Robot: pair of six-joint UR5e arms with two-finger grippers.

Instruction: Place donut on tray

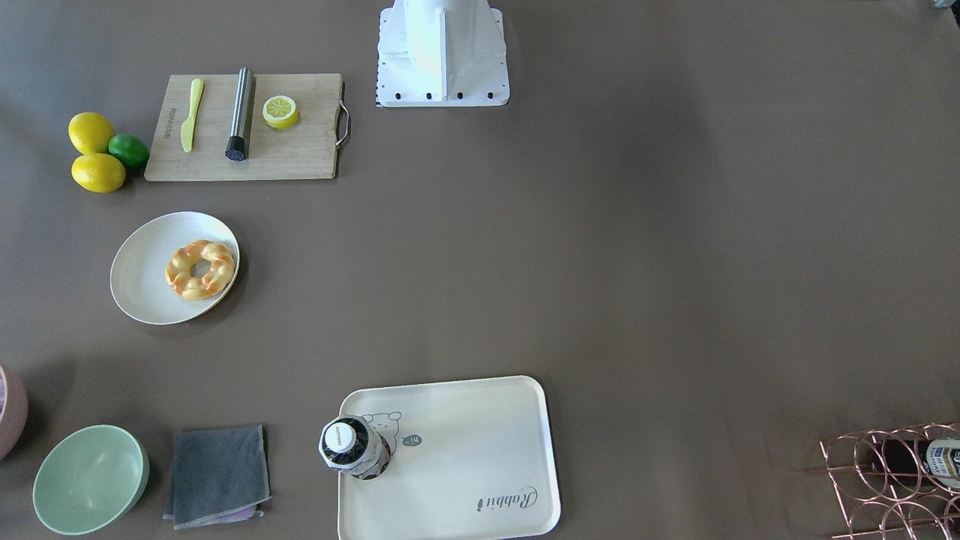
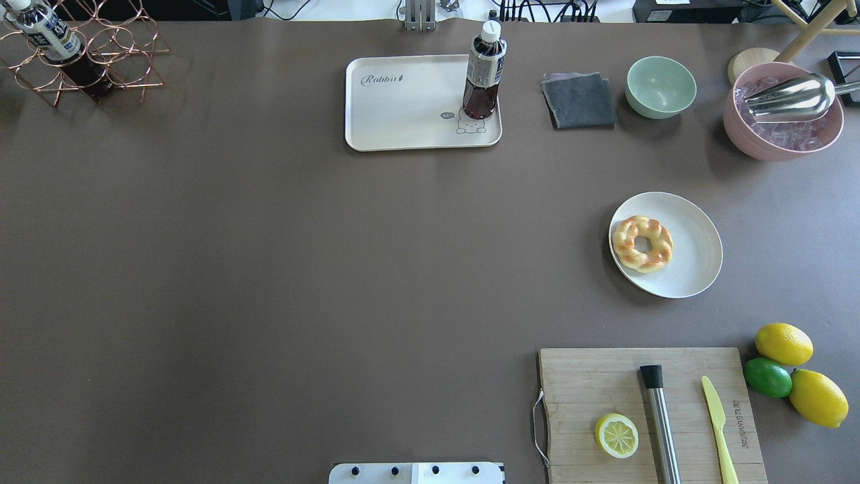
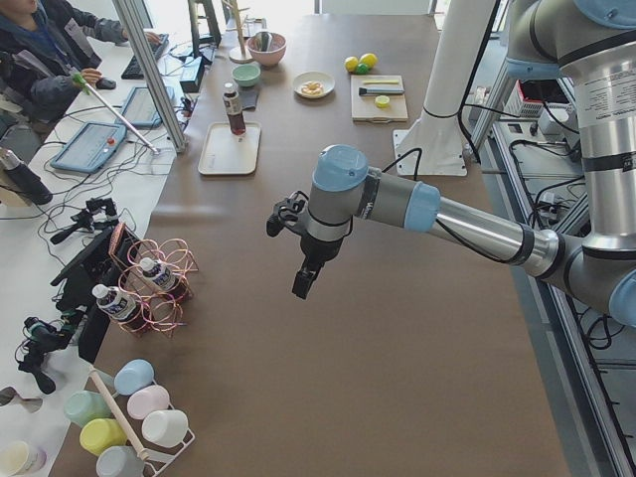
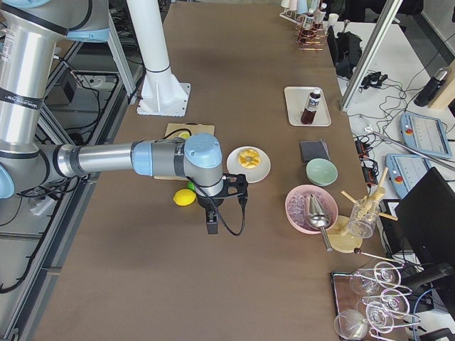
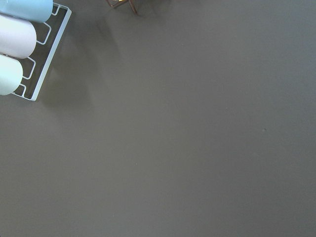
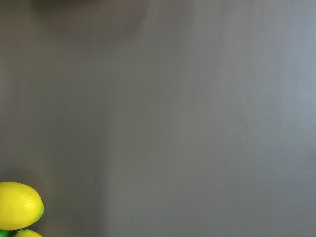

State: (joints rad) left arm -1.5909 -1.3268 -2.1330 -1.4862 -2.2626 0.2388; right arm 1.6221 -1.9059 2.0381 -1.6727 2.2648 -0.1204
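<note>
The golden twisted donut point(image 1: 200, 269) lies on a round white plate point(image 1: 142, 274); it also shows in the overhead view point(image 2: 641, 243). The cream-white tray point(image 1: 465, 465) with the bear drawing and "Rabbit" script lies at the table's far edge point(image 2: 403, 107). A dark drink bottle point(image 2: 484, 74) stands upright on the tray's bear corner. My left gripper point(image 3: 306, 283) hangs over bare table, far from both. My right gripper point(image 4: 211, 227) hangs beside the lemons, short of the plate. I cannot tell whether either is open or shut.
A wooden cutting board point(image 2: 605, 383) holds a lemon half point(image 2: 617, 435), a steel muddler and a yellow knife. Lemons and a lime point(image 2: 769, 376) lie beside it. A grey cloth point(image 2: 579, 101), green bowl point(image 2: 661, 86), pink ice bowl point(image 2: 783, 124) and copper bottle rack point(image 2: 80, 60) line the far edge.
</note>
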